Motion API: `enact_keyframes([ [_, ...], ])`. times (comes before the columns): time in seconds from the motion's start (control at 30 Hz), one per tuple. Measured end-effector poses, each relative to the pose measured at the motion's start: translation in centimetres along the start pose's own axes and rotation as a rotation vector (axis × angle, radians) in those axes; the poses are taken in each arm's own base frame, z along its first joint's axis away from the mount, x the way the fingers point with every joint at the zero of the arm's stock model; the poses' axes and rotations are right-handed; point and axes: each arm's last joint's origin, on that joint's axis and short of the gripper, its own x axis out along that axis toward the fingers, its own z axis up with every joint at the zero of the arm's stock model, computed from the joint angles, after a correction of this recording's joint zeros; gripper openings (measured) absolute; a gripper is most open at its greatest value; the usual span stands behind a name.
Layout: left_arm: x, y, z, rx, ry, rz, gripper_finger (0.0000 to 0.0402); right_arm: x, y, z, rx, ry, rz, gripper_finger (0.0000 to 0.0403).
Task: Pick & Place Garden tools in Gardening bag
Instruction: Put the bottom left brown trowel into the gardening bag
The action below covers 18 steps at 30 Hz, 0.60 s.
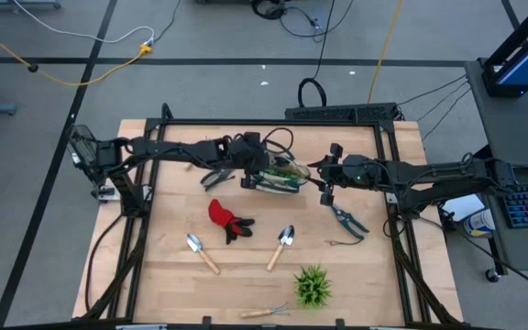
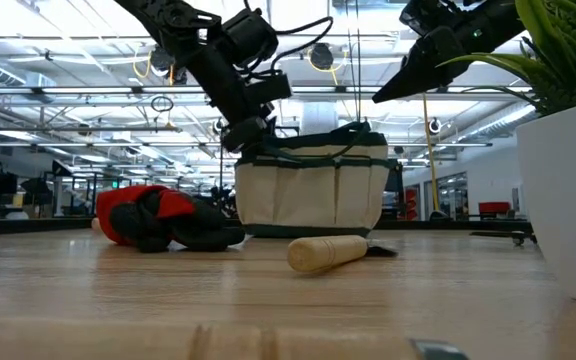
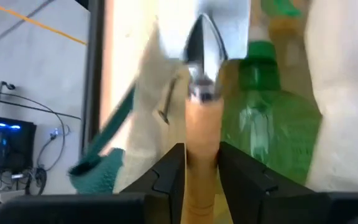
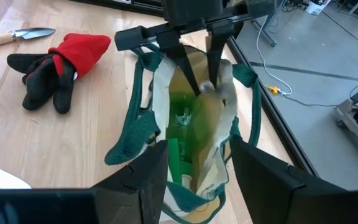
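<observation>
The cream gardening bag with green trim (image 1: 282, 181) stands at mid-table, mouth open (image 4: 143, 124). My left gripper (image 1: 253, 172) is over its left end, shut on a wooden-handled silver trowel (image 3: 205, 37) whose blade points into the bag. My right gripper (image 1: 325, 190) is open, just right of the bag and above it (image 2: 393, 90), touching nothing. On the table lie a red-and-black glove (image 1: 227, 220), two trowels (image 1: 202, 253) (image 1: 282, 246), a small rake (image 1: 264, 312) and pruning shears (image 1: 348, 220). My left gripper pinches the trowel's wooden handle (image 3: 201, 134) between its two fingers, which lie along the handle. The fingers (image 4: 187, 65) slant down into the bag's mouth from the table's left. The trowel is clear of the table, blade (image 3: 219, 22) foremost inside the bag.
A green plastic thing (image 4: 180, 118) lies inside the bag. A second dark tool (image 1: 216, 176) lies left of the bag. A green spiky plant in a white pot (image 1: 313, 286) stands near the front edge. A black frame (image 1: 388, 147) borders the table.
</observation>
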Motion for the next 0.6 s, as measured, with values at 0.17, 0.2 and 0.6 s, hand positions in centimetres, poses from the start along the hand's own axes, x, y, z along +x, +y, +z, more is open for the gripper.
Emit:
enact_keyframes([
  [0.17,1.5,0.2,0.1,-0.031,-0.054,0.021,0.0096,0.5,0.0,0.6,0.026,-0.059,-0.01,0.0171],
  [0.2,2.0,0.0,0.0,-0.016,-0.056,0.023,0.0093,0.7,0.1,0.6,0.032,-0.065,-0.01,0.0171],
  [0.6,2.1,-2.1,0.6,0.228,-0.008,0.009,0.0053,2.6,0.1,-0.1,-0.022,-0.022,-0.024,0.0171],
])
